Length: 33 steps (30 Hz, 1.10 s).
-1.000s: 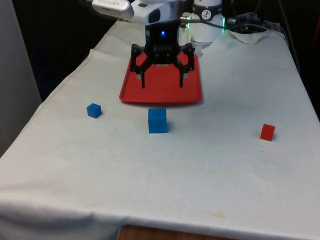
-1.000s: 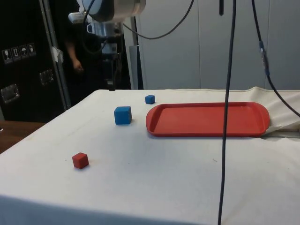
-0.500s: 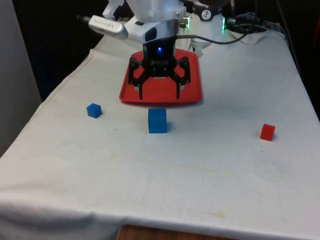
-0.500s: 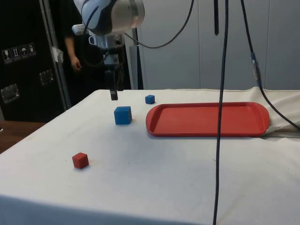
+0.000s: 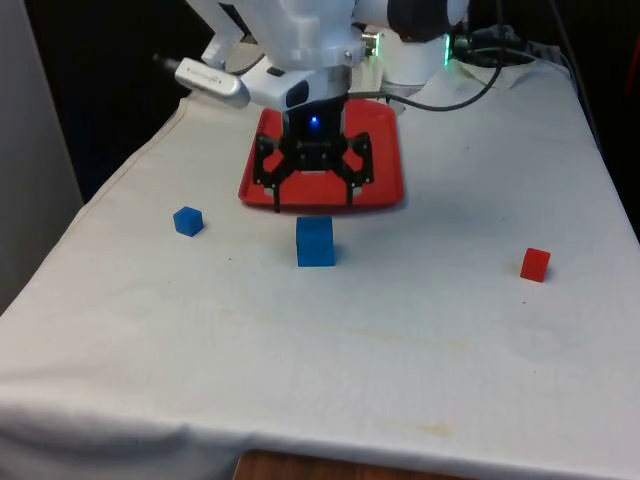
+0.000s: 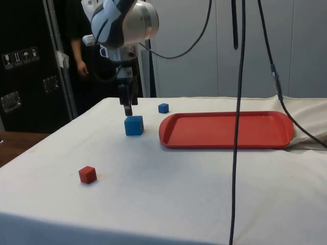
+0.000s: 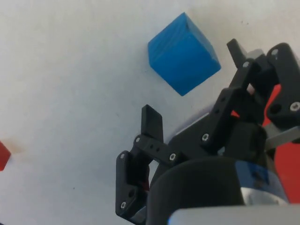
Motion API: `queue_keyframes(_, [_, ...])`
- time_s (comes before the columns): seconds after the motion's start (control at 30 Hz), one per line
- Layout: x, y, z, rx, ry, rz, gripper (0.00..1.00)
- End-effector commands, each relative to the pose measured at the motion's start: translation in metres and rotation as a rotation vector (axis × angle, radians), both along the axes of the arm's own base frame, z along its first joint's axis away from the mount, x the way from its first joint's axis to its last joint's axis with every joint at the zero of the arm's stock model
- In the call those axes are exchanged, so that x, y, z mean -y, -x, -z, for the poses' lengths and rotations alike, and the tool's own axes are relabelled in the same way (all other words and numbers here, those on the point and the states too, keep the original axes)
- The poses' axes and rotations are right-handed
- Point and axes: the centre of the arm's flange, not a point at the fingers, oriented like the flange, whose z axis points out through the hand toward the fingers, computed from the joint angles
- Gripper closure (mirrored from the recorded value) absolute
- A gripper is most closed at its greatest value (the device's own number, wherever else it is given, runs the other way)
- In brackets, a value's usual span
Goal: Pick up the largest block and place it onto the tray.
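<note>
Three blocks: one large blue block, one small blue block and one small red block, all on the white cloth.
Large blue block (image 5: 315,241) (image 6: 134,125) (image 7: 183,53): sits flat on the bench near the centre of the front frame, just in front of the tray's near edge and apart from it; in the side frame it lies left of centre, just beside the tray's left end.
Claw (image 5: 311,203) (image 6: 127,109) (image 7: 197,82): hangs just above and slightly behind the large blue block, fingers spread wide and holding nothing; the fingertips are not touching the block.
Red tray (image 5: 385,180) (image 6: 225,130): lies flat behind the large blue block in the upper middle of the front frame, partly covered by the claw; in the side frame it spans the centre and right.
Small blue block (image 5: 188,220) (image 6: 163,107): centre left of the front frame, well apart from the large one; in the side frame it sits behind the tray's left end.
Small red block (image 5: 535,264) (image 6: 87,174): centre right of the front frame, well apart from everything; lower left of the side frame.
Bench (image 5: 430,340) (image 6: 168,189): covered by a white cloth.
Person (image 6: 82,51): stands in the dark upper left of the side frame, behind the bench.
</note>
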Motion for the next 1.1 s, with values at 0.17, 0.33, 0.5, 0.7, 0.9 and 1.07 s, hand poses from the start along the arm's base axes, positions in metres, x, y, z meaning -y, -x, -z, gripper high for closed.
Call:
queue_keyframes(0.17, [0.004, 0.0, 0.019, 0.012, 0.001, -0.001, 0.0])
queue_keyframes(0.33, [0.004, 0.001, 0.029, 0.016, 0.004, -0.001, 0.0])
queue_keyframes(0.5, [0.005, 0.001, 0.038, 0.018, 0.007, -0.003, 0.0])
queue_keyframes(0.7, [0.006, 0.0, 0.045, 0.021, 0.009, -0.005, 0.0])
queue_keyframes(0.9, [0.006, 0.001, 0.049, 0.01, 0.015, -0.003, 0.0])
queue_keyframes(1.07, [0.007, -0.002, 0.054, 0.017, 0.015, -0.005, 0.43])
